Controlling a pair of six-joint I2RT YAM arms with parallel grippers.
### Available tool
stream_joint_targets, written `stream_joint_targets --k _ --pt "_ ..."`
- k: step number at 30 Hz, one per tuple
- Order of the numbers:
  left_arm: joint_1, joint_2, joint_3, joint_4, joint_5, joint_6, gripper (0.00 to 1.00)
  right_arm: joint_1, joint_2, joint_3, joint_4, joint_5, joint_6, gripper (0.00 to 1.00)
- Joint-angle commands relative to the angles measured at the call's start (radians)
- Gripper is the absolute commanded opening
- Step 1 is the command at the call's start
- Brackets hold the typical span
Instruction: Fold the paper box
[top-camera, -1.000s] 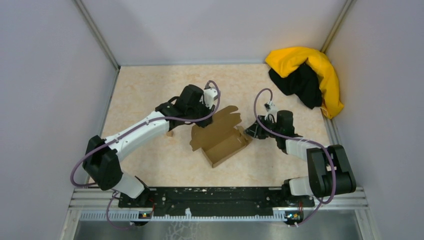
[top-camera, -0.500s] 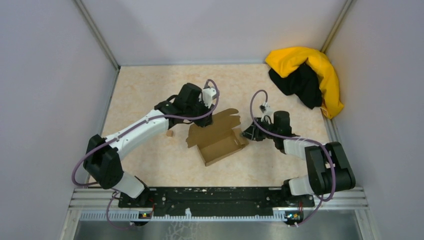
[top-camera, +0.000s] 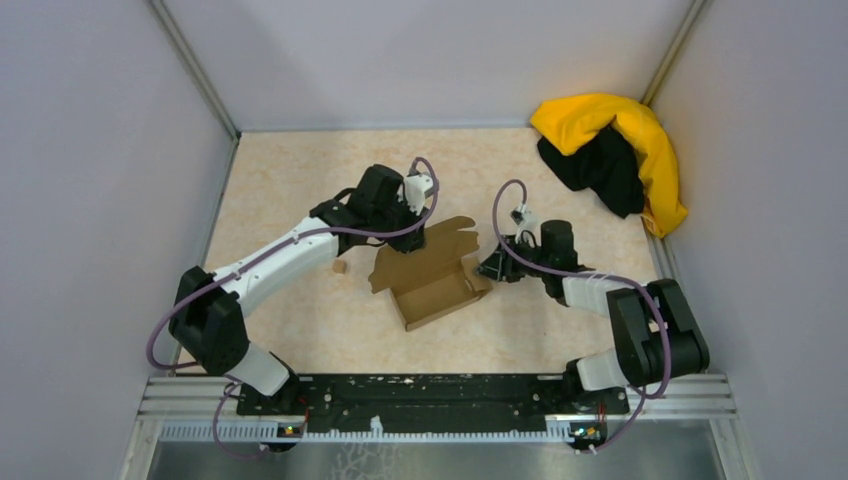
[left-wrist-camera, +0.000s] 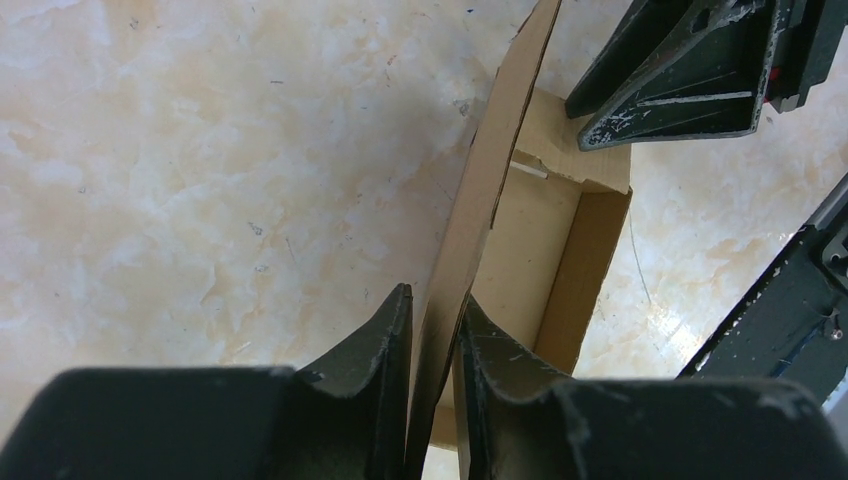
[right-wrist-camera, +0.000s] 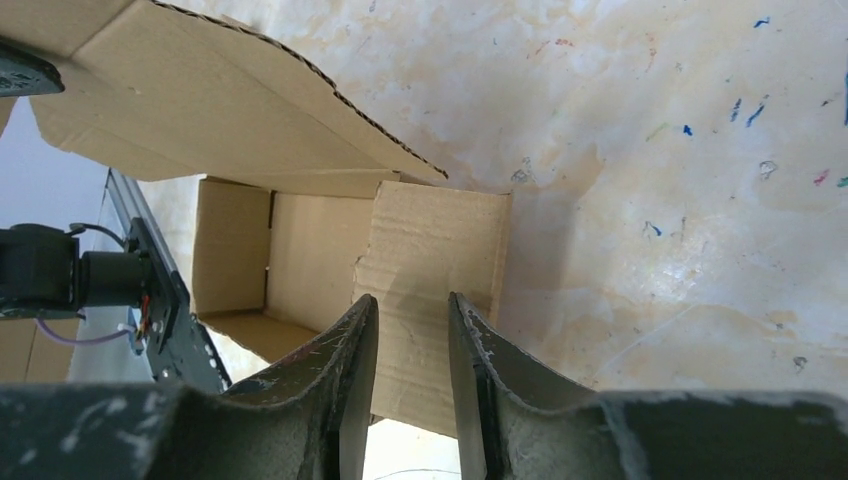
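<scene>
Table (top-camera: 300, 170): pale marbled top, grey walls on 3 sides.

2 arms. Left arm (top-camera: 280, 265), white and black, reaches from the near left corner to mid-table. Right arm (top-camera: 640, 320) bends in from the near right corner, wrist low over the top.

Cloth heap (top-camera: 610, 150): yellow and black, bunched in the far right corner, well apart from both arms.

Paper box (top-camera: 432, 280): plain brown cardboard, about the middle of the tabletop, long axis skewed to the edges. Tray part formed, walls up, open on top. Inside, only its own brown floor and walls show. Lid flap stands raised on the far side.

Left gripper (left-wrist-camera: 434, 297): fingers pinched on the raised lid flap, 1 each side of the sheet, edge-on in the wrist view.

Right gripper (right-wrist-camera: 411, 300): at the box's right end, fingers a narrow gap apart, end panel showing through the gap. Contact with the panel cannot be told.

Cardboard scrap (top-camera: 340, 266): small, brown, on the top just left of the box, beside the left forearm.
</scene>
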Motion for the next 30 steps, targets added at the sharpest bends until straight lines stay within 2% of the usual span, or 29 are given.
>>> stream_joint_targets --k 1,6,10,18,30 --pt "0.003 0.014 0.012 0.018 0.024 0.012 0.26 0.019 -0.024 0.031 -0.009 0.021 -0.047 0.33" --pt "0.004 0.017 0.006 0.022 0.025 0.012 0.26 0.018 -0.109 0.053 -0.145 0.141 -0.106 0.34" --pt "0.005 0.017 0.000 0.028 0.030 0.011 0.26 0.018 -0.143 0.070 -0.185 0.182 -0.124 0.35" --pt "0.004 0.019 0.000 0.027 0.033 0.012 0.26 0.017 -0.126 0.040 -0.109 0.201 -0.069 0.40" --pt "0.008 0.020 0.003 0.026 0.037 0.017 0.26 -0.055 -0.087 0.007 -0.015 0.184 -0.016 0.39"
